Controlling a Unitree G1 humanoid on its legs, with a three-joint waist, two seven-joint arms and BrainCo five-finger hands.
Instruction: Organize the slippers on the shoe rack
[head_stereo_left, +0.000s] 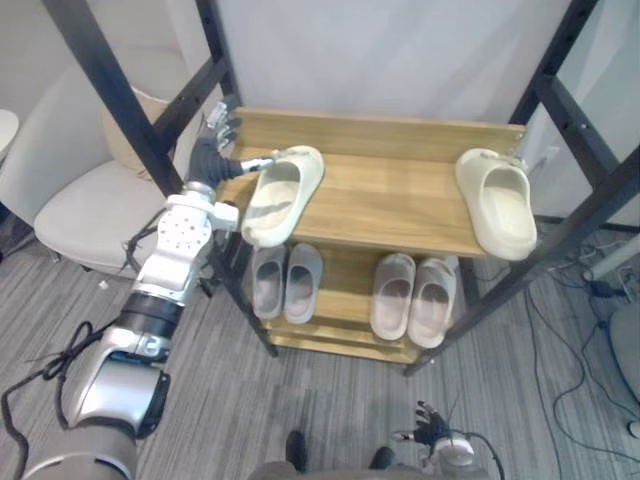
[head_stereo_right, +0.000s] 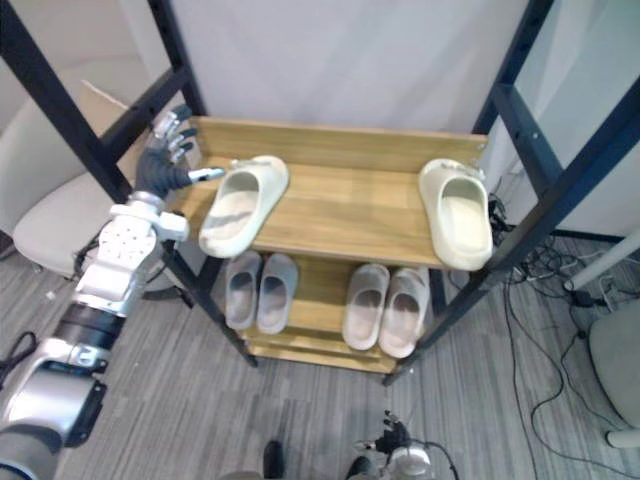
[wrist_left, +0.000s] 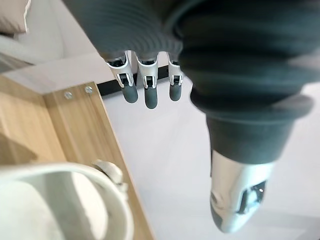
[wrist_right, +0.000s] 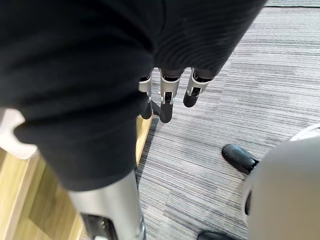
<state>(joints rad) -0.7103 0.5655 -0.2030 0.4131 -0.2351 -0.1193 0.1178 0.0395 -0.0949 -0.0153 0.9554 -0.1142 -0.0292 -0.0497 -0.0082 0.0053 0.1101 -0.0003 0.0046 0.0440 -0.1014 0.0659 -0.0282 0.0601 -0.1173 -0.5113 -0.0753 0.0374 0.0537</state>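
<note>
Down near, the right hand (head_stereo_left: 432, 425) hangs low over the grey ribbed carpet (head_stereo_left: 300, 400), fingers straight and loose, nothing in them. Up to the light wooden shoe rack (head_stereo_left: 400, 200) with its black metal posts. On the lower shelf there's a pair of grey slippers (head_stereo_left: 285, 282) on the left and a pair of beige slippers (head_stereo_left: 410, 297) on the right. On the top shelf, a cream foam slipper (head_stereo_left: 280, 195) lies at the left, its near end hanging over the edge. A matching cream slipper (head_stereo_left: 500, 205) lies at the right end, overhanging too. The left hand (head_stereo_left: 215, 135) is at the far left corner, fingers spread wide and gripping nothing, thumb (head_stereo_left: 255, 162) stretched to the left slipper's far rim.
</note>
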